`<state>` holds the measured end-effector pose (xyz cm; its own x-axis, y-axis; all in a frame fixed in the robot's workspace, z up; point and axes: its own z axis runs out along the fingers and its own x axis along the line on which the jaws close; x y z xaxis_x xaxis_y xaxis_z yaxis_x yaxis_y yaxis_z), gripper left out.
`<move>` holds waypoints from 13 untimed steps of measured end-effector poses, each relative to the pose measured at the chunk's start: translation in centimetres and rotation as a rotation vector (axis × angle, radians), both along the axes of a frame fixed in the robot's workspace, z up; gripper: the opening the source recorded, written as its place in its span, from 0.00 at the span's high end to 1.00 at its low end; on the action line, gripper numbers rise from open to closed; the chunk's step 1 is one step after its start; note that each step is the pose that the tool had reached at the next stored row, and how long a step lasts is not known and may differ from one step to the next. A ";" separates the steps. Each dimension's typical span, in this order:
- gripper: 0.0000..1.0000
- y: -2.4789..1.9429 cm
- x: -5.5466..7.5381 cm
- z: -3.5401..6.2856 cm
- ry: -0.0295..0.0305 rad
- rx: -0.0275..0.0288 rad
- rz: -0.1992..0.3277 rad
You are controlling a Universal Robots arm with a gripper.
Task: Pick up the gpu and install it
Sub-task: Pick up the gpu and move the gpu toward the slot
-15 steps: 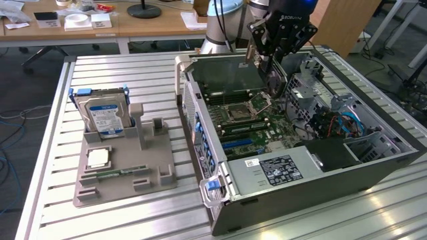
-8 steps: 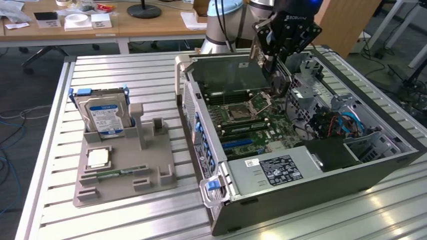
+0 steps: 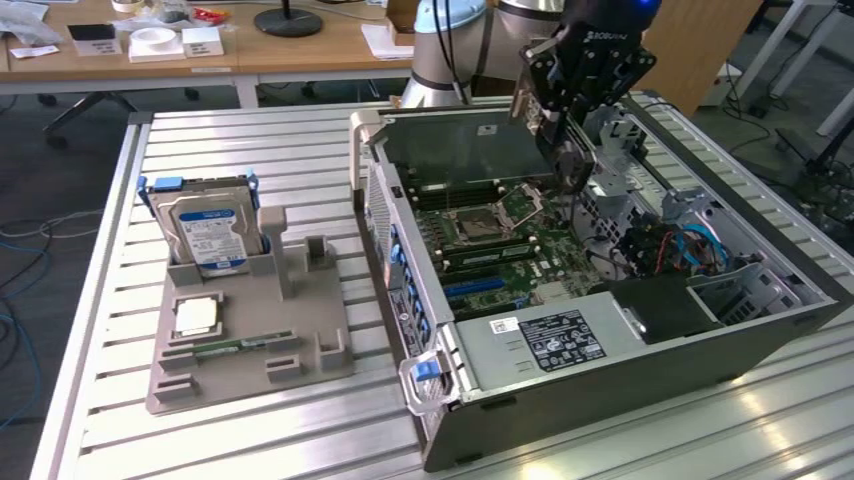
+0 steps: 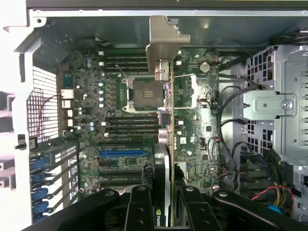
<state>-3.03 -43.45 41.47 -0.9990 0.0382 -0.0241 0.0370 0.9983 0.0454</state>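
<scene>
My gripper point(image 3: 571, 120) hangs over the open computer case point(image 3: 601, 400), shut on the gpu point(image 3: 574, 165). In the wrist view the gpu point(image 4: 166, 125) shows edge-on between my black fingers point(image 4: 139, 204), with its silver end bracket point(image 4: 163, 43) pointing away from them. The card is held above the motherboard point(image 4: 120, 120), over the area beside the CPU socket point(image 4: 142, 94). It touches no slot. A blue expansion slot point(image 4: 122, 154) lies on the board, off to one side of the card's edge.
A grey parts holder point(image 3: 247, 365) on the slatted table at the exterior view's left carries a blue-labelled hard drive point(image 3: 207, 230) and a RAM stick point(image 3: 240, 345). A metal drive cage point(image 4: 279, 106) and loose cables point(image 4: 226, 110) crowd one side of the case. Desks stand behind.
</scene>
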 end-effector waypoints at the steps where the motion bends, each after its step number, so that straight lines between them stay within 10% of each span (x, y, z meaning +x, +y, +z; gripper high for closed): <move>1: 0.73 0.00 0.3 -0.01 0.0000 0.0001 0.000; 13: 0.73 0.02 2.6 -0.05 -0.0001 -0.0001 0.000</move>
